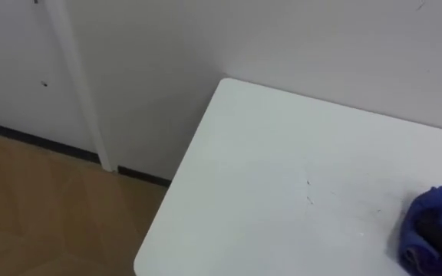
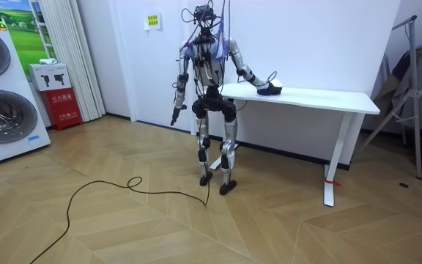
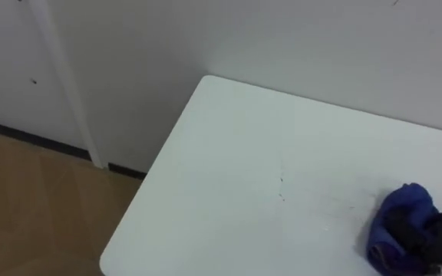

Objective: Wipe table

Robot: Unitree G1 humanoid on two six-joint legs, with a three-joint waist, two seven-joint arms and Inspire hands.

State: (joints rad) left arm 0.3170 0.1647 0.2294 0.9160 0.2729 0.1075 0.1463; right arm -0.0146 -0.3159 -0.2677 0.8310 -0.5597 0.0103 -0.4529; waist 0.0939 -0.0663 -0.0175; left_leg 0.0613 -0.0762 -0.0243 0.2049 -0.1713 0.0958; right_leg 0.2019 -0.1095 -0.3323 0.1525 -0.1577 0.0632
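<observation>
The right hand (image 3: 428, 232) pins the blue cloth (image 3: 394, 211) to the desk (image 3: 244, 169) for wiping, though its grip cannot be told.

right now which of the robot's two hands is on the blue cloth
The right hand, resting on the blue cloth on the white table. The left hand hangs at the robot's side, clear of the table.

Two stacked washing machines (image 2: 2, 117) are standing at the room view's left, a red box (image 2: 64, 107) sitting beside them, a pale curtain (image 2: 66, 51) hanging behind; a clothes rack (image 2: 415, 88) is standing at the right.
</observation>
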